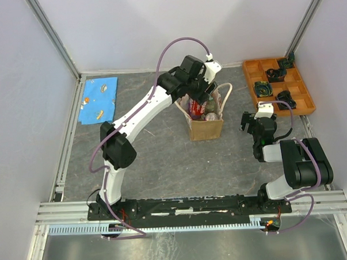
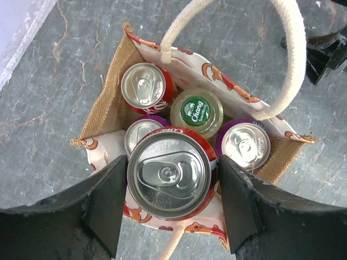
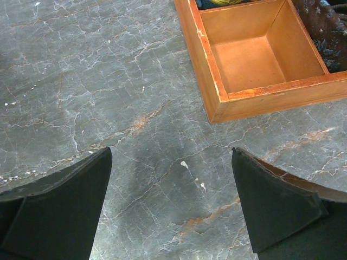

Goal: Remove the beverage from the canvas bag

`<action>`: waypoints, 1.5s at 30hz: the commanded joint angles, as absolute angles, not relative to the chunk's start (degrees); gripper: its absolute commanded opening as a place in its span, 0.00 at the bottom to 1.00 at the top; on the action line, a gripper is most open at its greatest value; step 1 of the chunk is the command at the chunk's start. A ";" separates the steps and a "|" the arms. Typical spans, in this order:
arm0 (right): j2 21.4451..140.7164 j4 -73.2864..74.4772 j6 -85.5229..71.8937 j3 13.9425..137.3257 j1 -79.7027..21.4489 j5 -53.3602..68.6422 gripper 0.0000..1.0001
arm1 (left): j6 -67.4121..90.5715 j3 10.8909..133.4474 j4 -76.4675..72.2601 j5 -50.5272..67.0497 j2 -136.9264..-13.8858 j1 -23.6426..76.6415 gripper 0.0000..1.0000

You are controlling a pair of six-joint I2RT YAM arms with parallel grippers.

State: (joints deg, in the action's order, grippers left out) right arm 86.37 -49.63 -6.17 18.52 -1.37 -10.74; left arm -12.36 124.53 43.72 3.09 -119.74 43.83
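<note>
The canvas bag [image 1: 207,127] stands mid-table, tan with cream handles [image 2: 293,54]. From the left wrist I look down into the bag [image 2: 110,110]. Inside are a red can [image 2: 144,86], a green-capped bottle [image 2: 196,111] and two purple cans [image 2: 245,144] [image 2: 137,135]. My left gripper [image 2: 172,181] is shut on another red can [image 2: 171,173], the beverage, which sits higher than the rest at the bag's near wall; both pads press its sides. From above, the left gripper [image 1: 204,97] hangs over the bag's mouth. My right gripper [image 1: 251,124] is open over bare table right of the bag.
An orange compartment tray [image 1: 249,80] with dark items sits at the back right; its corner [image 3: 216,92] lies just beyond my right gripper [image 3: 171,162]. A blue patterned cloth [image 1: 99,98] lies at the back left. Metal rails border the table.
</note>
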 commanded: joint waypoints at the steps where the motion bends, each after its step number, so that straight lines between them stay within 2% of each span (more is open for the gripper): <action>1: 86.37 -51.24 -5.84 19.86 -1.19 -10.72 0.99 | -15.69 127.00 40.11 1.40 -114.13 43.59 0.03; 13: 86.39 -51.29 -5.89 19.86 -1.21 -10.59 0.99 | -15.93 123.92 34.14 -1.14 -106.30 43.59 0.03; 23: 86.37 -51.22 -5.86 19.89 -1.17 -10.70 0.99 | -17.40 124.29 34.01 -4.84 -104.45 42.51 0.03; 34: 86.39 -51.24 -5.81 19.86 -1.17 -10.68 0.99 | -16.52 123.70 33.20 -6.39 -101.10 30.21 0.03; 40: 86.36 -51.24 -5.88 19.89 -1.21 -10.72 0.99 | -13.61 119.37 29.61 -3.69 -99.51 22.77 0.03; 45: 86.37 -51.24 -5.86 19.86 -1.21 -10.72 0.99 | -11.28 113.89 26.62 -2.04 -99.57 20.37 0.03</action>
State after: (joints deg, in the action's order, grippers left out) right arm 86.37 -49.63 -6.17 18.52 -1.37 -10.74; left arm -14.22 116.40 37.08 -4.38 -103.44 20.67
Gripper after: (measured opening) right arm 0.992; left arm 0.688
